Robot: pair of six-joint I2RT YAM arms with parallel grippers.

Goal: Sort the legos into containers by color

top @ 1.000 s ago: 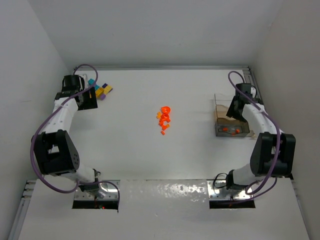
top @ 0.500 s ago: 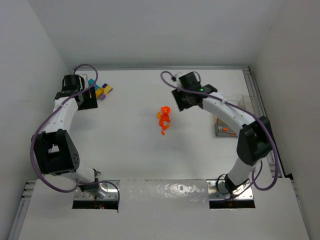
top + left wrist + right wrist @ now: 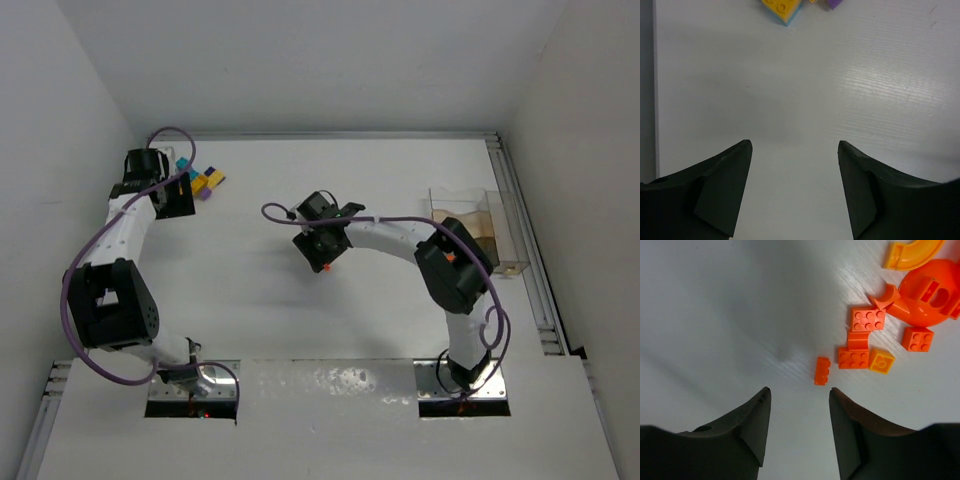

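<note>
**Grippers open and empty, legos still loose on the table**

Nearest the arm bases, the right gripper [image 3: 799,390] hangs over the middle of the table [image 3: 250,300], its jaws parted with nothing between them. Just ahead of the gap lies one small orange brick [image 3: 822,371], clear of both fingers. Beyond it and to its right sit the rest of the orange legos [image 3: 860,339]. These are flat studded bricks touching one another, with a yellow-orange square brick [image 3: 882,361] against them. Past those are an orange dome [image 3: 920,305] and, farthest, a curved yellow-orange piece [image 3: 912,252]. Seen from above, the gripper covers most of this pile.

The containers [image 3: 503,230], clear bins with a brownish floor, stand near the table's right edge, well apart from the pile. The right arm's elbow partly hides them, and what lies in them cannot be told.

Farther back, by the far left corner, the left gripper [image 3: 794,145] also has its jaws apart and holds nothing, with bare table below it. Ahead of it lie a yellow brick [image 3: 782,7] with a teal edge and a purple brick [image 3: 836,3], near the fingers but not touching them.
</note>
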